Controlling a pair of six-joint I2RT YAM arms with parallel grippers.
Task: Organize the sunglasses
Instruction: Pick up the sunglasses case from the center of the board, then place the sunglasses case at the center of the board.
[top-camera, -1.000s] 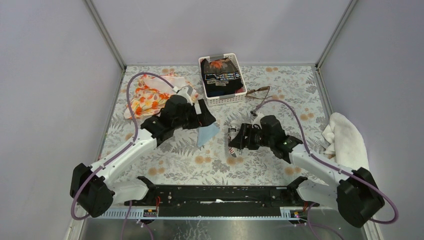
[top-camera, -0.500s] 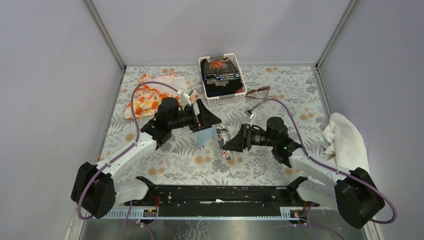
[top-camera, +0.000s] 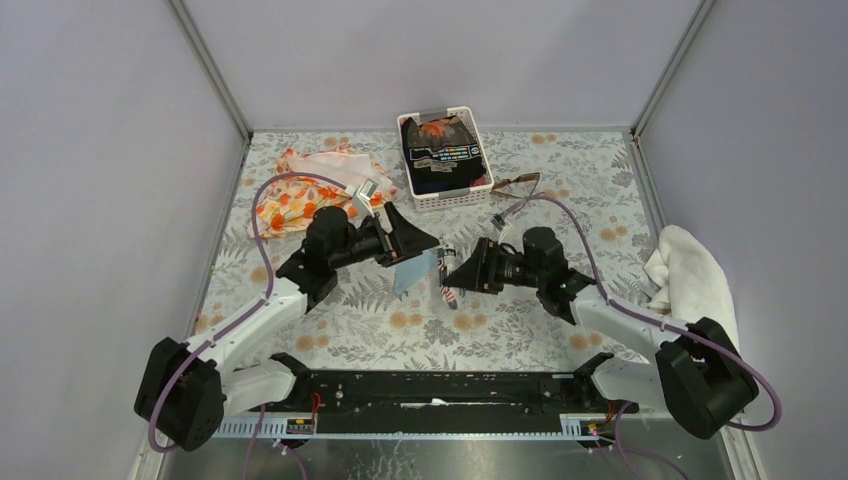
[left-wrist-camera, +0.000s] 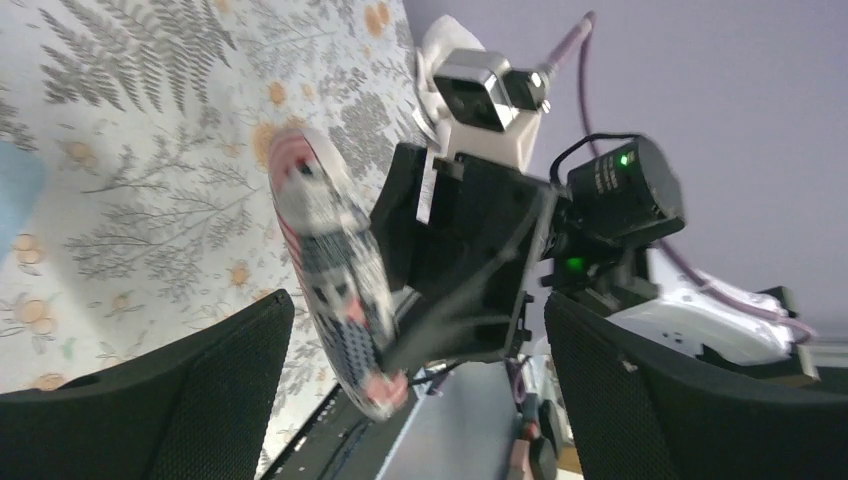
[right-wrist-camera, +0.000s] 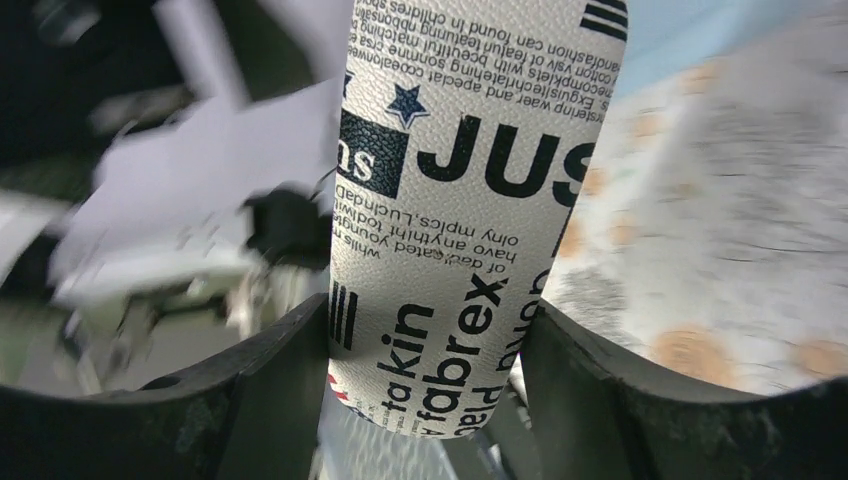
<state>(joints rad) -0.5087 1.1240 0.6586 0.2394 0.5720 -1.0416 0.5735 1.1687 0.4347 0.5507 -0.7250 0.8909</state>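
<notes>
Floral cloth (top-camera: 300, 190) sits far left on the counter (top-camera: 520, 330). The left tool (left-wrist-camera: 418, 310) is spread wide with nothing between its fingers, and the light blue cloth (top-camera: 412, 270) lies just beside it. Mid-counter, the right tool (right-wrist-camera: 425, 310) is pinching the printed tube case (right-wrist-camera: 470, 150), tilted. The sunglasses (top-camera: 518, 184) are toward the back, lying on the counter just right of the white basket (top-camera: 452, 198), well away from both tools. A white towel (top-camera: 690, 270) sits far right.

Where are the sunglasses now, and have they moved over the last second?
No. The sunglasses lie in the same spot on the table, just right of the white basket, as in both earlier pictures.
</notes>
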